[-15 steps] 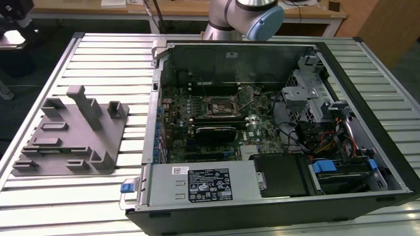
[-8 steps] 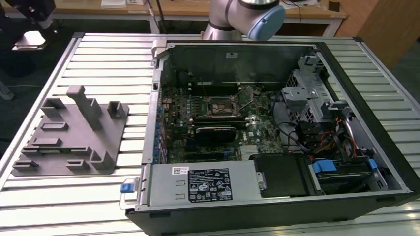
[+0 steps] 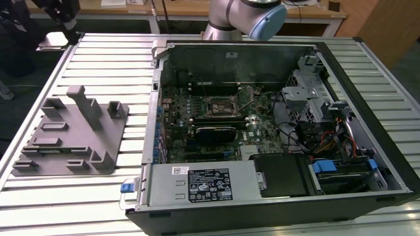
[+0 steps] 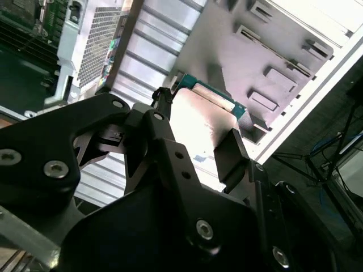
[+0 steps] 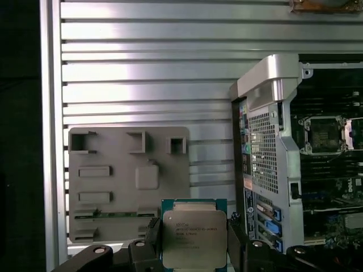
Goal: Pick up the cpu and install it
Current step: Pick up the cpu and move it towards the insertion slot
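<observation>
The cpu [image 5: 194, 241], a square chip with a silver lid and a green rim, sits between my gripper's [image 5: 194, 229] two black fingers [image 5: 152, 233], which are shut on its opposite edges. The second wrist view shows the same hold: the cpu [image 4: 195, 116] gleams between the fingers [image 4: 229, 154] of the gripper [image 4: 195, 133]. It hangs high above the slatted table, near the grey moulded tray [image 5: 113, 187]. The dark socket frame [image 5: 323, 136] lies inside the open computer case, off to one side of the chip. In the exterior view the socket frame [image 3: 220, 105] sits mid-motherboard.
The open computer case [image 3: 276, 196] lies on the exterior view's right, with drive bays, cables and a power supply around the motherboard. The grey tray [image 3: 72, 132] with upright posts stands on the exterior view's left. The arm's elbow [image 3: 246, 14] is at the table's far edge.
</observation>
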You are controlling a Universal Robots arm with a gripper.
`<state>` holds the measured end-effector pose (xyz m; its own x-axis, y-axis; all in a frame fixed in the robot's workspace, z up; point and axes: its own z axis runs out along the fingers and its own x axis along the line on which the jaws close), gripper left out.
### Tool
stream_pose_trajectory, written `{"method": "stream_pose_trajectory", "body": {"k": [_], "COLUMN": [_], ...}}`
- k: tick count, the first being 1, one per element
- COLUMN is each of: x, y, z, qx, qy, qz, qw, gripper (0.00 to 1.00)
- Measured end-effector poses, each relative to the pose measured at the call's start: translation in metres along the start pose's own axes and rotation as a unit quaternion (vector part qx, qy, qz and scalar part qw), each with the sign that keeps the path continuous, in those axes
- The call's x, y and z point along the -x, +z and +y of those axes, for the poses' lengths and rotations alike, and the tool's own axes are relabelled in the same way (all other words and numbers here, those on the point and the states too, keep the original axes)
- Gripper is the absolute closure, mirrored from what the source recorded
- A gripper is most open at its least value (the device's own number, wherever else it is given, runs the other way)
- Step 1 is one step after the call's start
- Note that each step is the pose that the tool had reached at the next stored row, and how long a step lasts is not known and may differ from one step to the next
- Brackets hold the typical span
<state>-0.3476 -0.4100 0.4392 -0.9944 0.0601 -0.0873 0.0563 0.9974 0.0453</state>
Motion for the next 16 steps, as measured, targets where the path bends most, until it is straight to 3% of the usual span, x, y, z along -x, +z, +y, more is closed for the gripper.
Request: {"method": "stream_pose_trajectory", "body": {"k": [16], "x": [0.0714], "y": [0.0086], "z": [0.0041], "qx": [-0.0011], "qy": [0.000], "qz": [0.0052], "qw": [1.0000], "gripper": [0.45]}}
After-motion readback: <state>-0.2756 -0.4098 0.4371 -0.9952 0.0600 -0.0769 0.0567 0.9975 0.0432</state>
